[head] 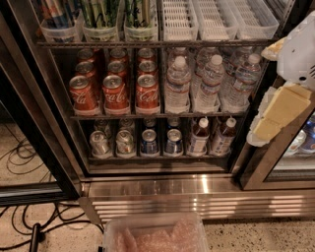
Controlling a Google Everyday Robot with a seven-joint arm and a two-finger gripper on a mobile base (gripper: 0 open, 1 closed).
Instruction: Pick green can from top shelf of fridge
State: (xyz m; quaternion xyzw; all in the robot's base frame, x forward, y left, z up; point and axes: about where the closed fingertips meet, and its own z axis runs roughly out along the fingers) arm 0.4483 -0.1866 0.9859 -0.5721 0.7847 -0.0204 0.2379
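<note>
Green can (101, 14) on top shelf (157, 44) — gripper (278, 113) well apart, at right edge

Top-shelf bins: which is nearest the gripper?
The rightmost bin, a white slotted one; the gripper sits at the frame's right edge, below it.

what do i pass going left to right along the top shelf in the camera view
clear plastic bin of multicoloured cans → clear plastic bin of green cans → second clear bin of green cans → three white slotted plastic bins → lower, at the right edge, white-and-yellow robot hand
</note>
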